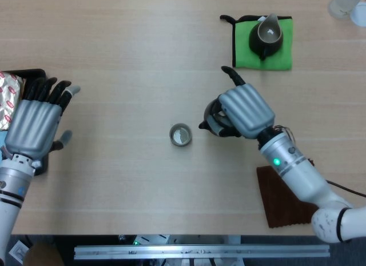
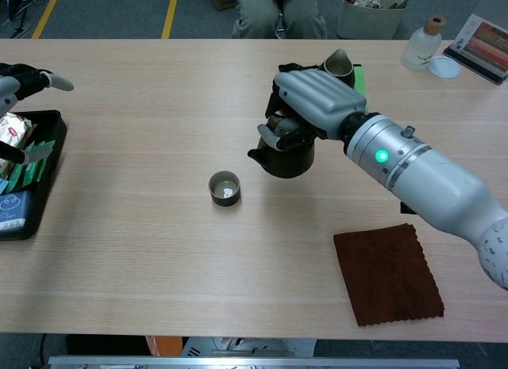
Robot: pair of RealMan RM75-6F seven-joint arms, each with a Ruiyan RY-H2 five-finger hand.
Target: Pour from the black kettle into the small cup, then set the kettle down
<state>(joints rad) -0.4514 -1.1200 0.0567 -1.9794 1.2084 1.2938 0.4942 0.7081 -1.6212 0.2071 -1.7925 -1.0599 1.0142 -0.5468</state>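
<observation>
Wooden table (image 1: 126, 48): your right hand (image 1: 243, 108) grips black kettle (image 2: 286, 153), airborne, spout just beside small cup (image 1: 180, 134). Pour not started; tilt, then set down. Left hand (image 1: 34, 126) empty, fingers apart.

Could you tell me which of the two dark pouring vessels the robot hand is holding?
The black kettle beside the small cup, gripped by the right robot hand; the other pitcher sits untouched on the green cloth.

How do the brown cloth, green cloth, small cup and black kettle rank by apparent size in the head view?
1. Brown cloth, though the arm covers part of it.
2. Green cloth.
3. Black kettle, mostly hidden under the right hand, so unsure.
4. Small cup.
</observation>
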